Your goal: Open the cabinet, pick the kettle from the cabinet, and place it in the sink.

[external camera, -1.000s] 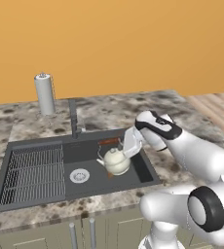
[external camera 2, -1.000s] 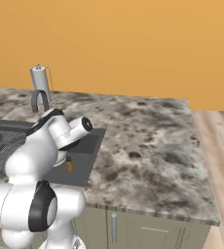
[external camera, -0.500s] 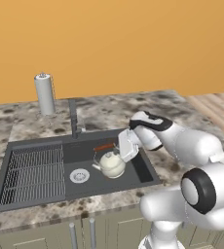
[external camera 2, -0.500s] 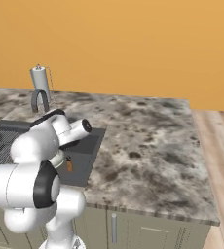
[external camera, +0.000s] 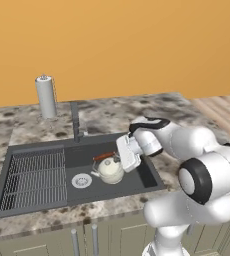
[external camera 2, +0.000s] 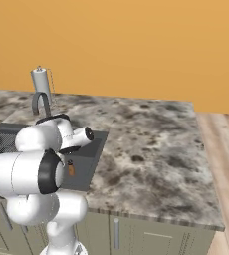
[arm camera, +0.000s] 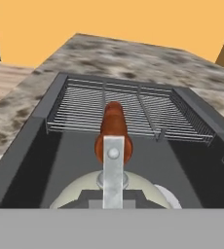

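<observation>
In the left base view the kettle is held over the sink, above the open basin right of the rack and just beside the drain. Its right side is hidden behind the white hand, and the gripper fingertips are covered by the hand body, so that view does not show how the jaws stand. The kettle's red-brown handle grip shows just left of the hand.

From the right base view the arm's white links block most of the sink; only a small orange-brown bit shows past the elbow, too small to name for sure. The faucet is partly hidden there, with the paper towel roll behind it.

The hand view looks down along the handle: the grip rises in the middle, the kettle body is cut off below, and the rack lies beyond. The jaws are together, clamped on the kettle's handle.

The faucet and roll stand on the counter behind the sink.
</observation>
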Robot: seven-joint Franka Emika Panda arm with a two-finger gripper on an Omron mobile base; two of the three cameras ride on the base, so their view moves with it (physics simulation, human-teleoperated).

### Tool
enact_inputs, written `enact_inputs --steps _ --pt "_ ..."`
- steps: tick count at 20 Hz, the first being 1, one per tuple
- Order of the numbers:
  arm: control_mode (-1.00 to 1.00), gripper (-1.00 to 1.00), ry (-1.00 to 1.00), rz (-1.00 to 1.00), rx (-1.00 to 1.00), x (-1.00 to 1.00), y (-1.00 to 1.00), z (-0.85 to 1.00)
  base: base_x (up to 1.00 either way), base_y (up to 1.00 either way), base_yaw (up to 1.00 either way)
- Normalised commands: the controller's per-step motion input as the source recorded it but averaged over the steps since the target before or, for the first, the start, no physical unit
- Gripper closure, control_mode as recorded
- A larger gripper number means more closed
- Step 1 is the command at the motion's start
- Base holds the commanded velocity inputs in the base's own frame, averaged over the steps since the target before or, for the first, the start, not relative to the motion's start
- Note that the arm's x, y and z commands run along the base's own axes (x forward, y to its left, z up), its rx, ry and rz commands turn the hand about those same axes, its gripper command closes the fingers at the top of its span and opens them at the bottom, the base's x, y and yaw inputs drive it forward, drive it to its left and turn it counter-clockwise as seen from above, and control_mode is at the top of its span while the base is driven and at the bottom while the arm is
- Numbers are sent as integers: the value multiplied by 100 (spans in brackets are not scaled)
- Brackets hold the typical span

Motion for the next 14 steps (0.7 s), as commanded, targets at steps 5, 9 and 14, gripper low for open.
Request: enact_inputs --steps 5,9,14 --pt "-100 100 0 0 2 11 23 -14 0 0 0" --pt "-100 100 1 0 1 14 24 -15 0 0 0" --pt "-100 100 0 0 0 21 15 -16 0 0 0"
